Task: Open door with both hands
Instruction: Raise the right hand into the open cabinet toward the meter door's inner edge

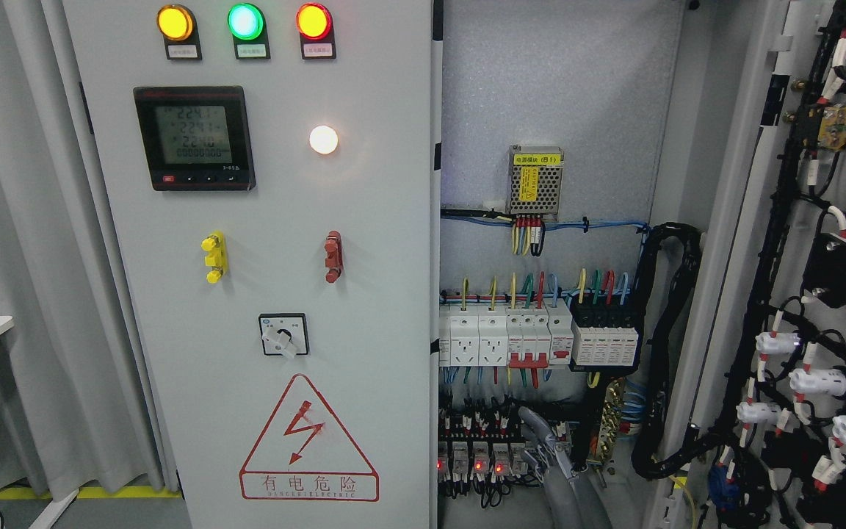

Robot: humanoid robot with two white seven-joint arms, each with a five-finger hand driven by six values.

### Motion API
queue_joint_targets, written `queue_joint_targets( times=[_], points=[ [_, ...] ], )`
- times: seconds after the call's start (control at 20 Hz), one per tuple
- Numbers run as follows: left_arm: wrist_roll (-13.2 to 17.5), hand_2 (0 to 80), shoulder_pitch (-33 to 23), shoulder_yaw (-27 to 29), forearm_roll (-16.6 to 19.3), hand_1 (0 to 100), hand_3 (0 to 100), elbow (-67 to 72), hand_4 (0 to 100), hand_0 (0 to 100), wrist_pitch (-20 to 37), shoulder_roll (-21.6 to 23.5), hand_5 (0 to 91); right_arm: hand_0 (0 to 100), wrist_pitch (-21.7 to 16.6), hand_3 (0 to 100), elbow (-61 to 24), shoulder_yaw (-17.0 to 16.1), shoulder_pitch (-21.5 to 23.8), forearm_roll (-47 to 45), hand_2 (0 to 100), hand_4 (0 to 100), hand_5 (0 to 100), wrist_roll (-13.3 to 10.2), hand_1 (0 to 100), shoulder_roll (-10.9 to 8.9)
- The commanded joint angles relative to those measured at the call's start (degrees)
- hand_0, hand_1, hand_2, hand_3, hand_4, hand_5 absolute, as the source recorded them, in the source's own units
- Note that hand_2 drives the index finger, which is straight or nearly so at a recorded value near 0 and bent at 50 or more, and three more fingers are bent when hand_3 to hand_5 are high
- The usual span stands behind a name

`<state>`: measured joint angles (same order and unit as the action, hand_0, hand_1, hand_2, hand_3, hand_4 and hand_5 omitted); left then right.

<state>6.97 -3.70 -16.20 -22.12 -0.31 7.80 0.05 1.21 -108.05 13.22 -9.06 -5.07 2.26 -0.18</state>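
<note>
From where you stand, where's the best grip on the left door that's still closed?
Probably the left door's free right edge, coming from the right through the open bay. The face shows only small switches, no handle, and that bare vertical edge is exposed. The right robot hand is in view, low in the open bay.

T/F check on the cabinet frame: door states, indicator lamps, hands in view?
1. The right door is swung open, its wired back showing. True.
2. The left door is open too. False: it is shut, front panel facing the camera.
3. The three top lamps read yellow, green, red from left to right. True.
4. Both robot hands grip the door. False: one hand is in view, not gripping the door.
5. The meter display is dark. False: it is lit and shows digits.
</note>
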Motion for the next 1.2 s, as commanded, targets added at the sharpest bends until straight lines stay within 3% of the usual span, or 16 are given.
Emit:
queue_joint_targets(
  times=[0.0,0.2,0.35,0.85,1.0,1.15],
  points=[
    [-0.38,2.7,0.01,0.03,0.06,0,3,-0.22,3,29,-0.07,1.09,0.0,22,2.64,0,3.37,-0.04,-9.21,-3.54,0,0,0,0.02,0,0.18],
    [-0.29,2.7,0.18,0.02,0.06,0,3,-0.22,3,29,-0.07,1.36,0.0,22,5.81,0,5.39,0.67,-14.31,-4.24,0,0,0,-0.07,0,0.18],
    [-0.29,2.7,0.8,0.11,0.06,0,3,-0.22,3,29,-0.07,1.45,0.0,22,9.76,0,6.89,0.76,-17.56,-10.81,0,0,0,-0.07,0,0.18],
    [-0.29,2.7,1.77,0.11,-0.03,0,3,-0.22,3,29,-0.07,1.36,0.0,22,13.11,0,16.37,0.67,-26.53,-16.9,0,0,0,0.55,0,0.18],
    [-0.29,2.7,1.77,0.11,0.06,0,3,-0.22,3,29,-0.16,1.27,0.0,22,13.2,0,19.45,0.49,-28.73,-16.9,0,0,0,6.42,0,0.18],
    [-0.29,2.7,1.77,0.11,-0.03,0,3,-0.22,3,29,-0.16,1.36,0.0,22,13.11,0,20.77,-0.29,-29.17,-16.99,0,0,0,6.44,0,0.18]
  ],
)
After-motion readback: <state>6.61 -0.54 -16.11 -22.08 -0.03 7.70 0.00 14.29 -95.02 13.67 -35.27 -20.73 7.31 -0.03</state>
